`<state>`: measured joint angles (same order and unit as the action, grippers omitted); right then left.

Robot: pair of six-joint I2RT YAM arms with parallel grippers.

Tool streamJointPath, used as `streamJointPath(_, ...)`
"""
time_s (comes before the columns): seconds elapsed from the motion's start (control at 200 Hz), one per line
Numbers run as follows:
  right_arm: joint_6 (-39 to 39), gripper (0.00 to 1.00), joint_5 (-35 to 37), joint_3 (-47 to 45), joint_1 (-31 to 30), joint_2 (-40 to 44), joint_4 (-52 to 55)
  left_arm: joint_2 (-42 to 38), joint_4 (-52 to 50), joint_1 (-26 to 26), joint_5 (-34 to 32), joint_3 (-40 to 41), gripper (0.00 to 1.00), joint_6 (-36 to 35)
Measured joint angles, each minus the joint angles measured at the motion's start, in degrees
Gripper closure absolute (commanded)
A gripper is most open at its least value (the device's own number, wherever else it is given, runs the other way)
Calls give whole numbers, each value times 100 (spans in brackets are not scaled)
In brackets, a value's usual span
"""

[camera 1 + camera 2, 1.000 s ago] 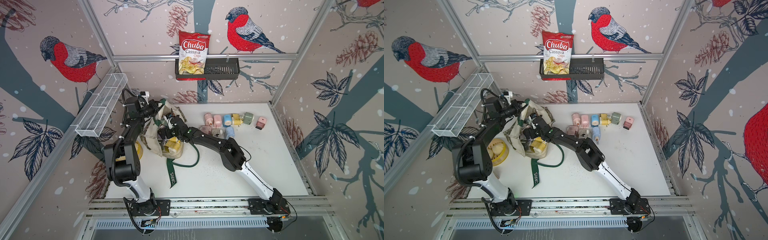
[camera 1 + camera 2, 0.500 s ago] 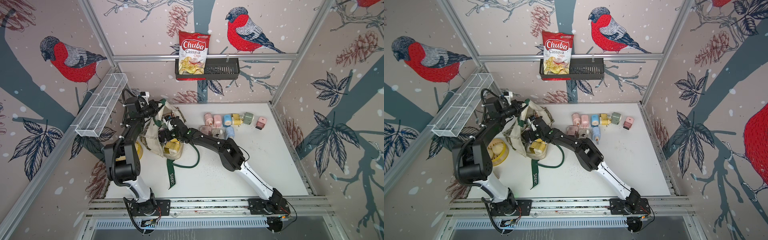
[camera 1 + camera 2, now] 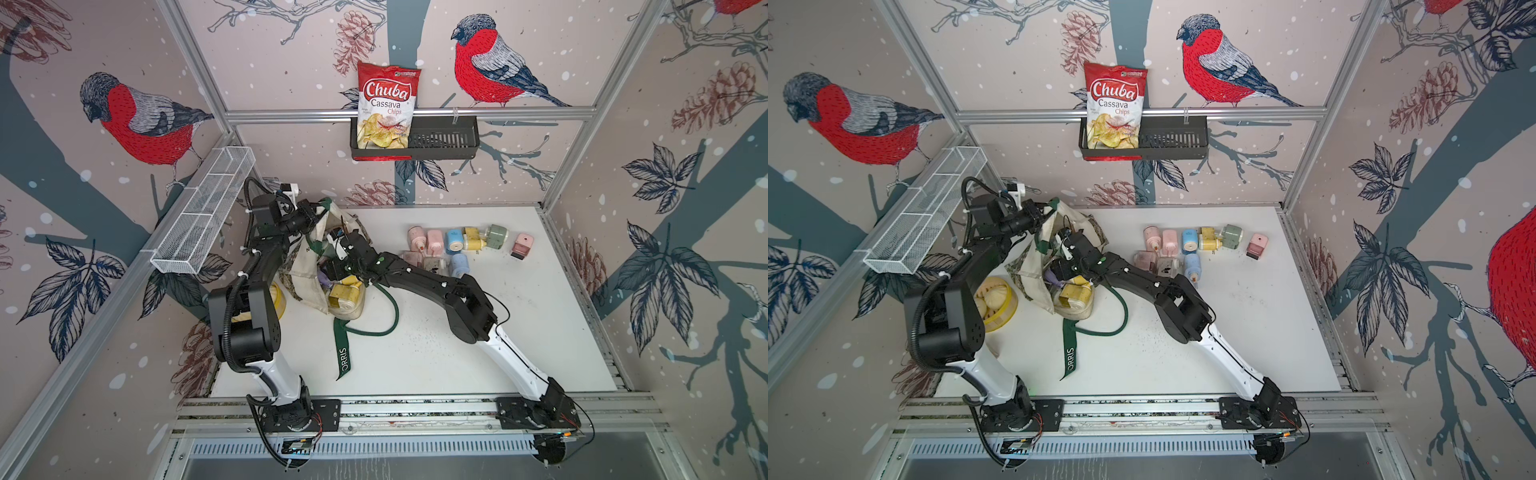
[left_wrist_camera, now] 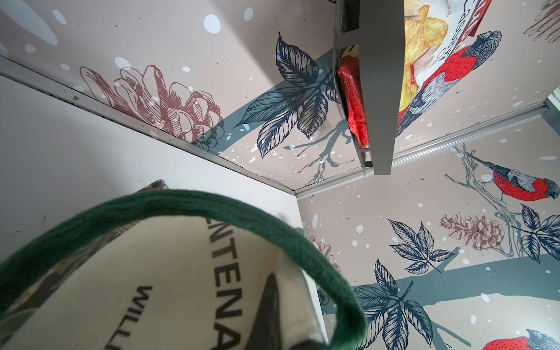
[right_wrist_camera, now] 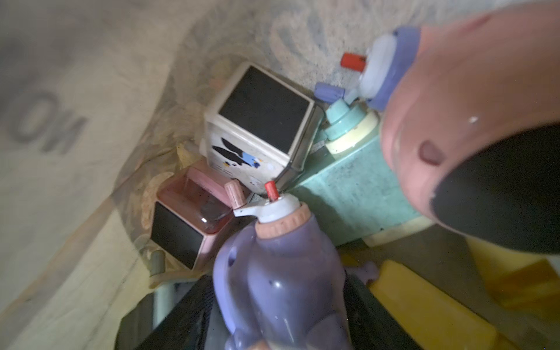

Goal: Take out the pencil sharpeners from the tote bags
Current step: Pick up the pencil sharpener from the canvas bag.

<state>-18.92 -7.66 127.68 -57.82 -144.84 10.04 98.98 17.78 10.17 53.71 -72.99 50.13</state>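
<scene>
Left of the middle in both top views, our tote bag (image 3: 305, 276) (image 3: 1034, 284) sits slumped on the white table (image 3: 561, 316) with its mouth open. Our left gripper (image 3: 316, 214) is clenched on the bag's top edge, right by the green handle (image 4: 181, 203), and that edge is lifted. Our right gripper (image 3: 332, 272) reaches down into the bag. At the bottom middle of the right wrist frame, a purple sharpener (image 5: 281, 281) sits between the two dark fingers (image 5: 169, 321). We cannot tell if the fingers squeeze it or are just beside it. More sharpeners lie deeper in the bag: a cream sharpener (image 5: 260, 121) with a dark face in the middle of that frame, a pink sharpener (image 5: 188, 218) to its lower left, a green sharpener (image 5: 348, 188) to its right and a yellow sharpener (image 5: 424, 303) at the lower right. Right of the bag in a top view, a bunch of sharpeners (image 3: 455, 242) lies out on the table in two loose rows, well apart from the bag.
</scene>
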Motion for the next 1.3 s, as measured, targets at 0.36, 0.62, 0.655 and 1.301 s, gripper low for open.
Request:
streamJointPath(0.36,50,32,-186,-225,79,186,74,0,-2,0,2,0,100,-2)
streamJointPath(0.62,-328,39,-343,-168,369,52,46,4,-17,-9,-26,0,100,-22)
streamJointPath(0.655,-376,39,-354,-162,396,9,57,4,-15,-9,-39,0,100,-22)
streamJointPath(1.301,-647,62,-911,-76,422,-256,-15,4,-4,0,-144,0,100,-22)
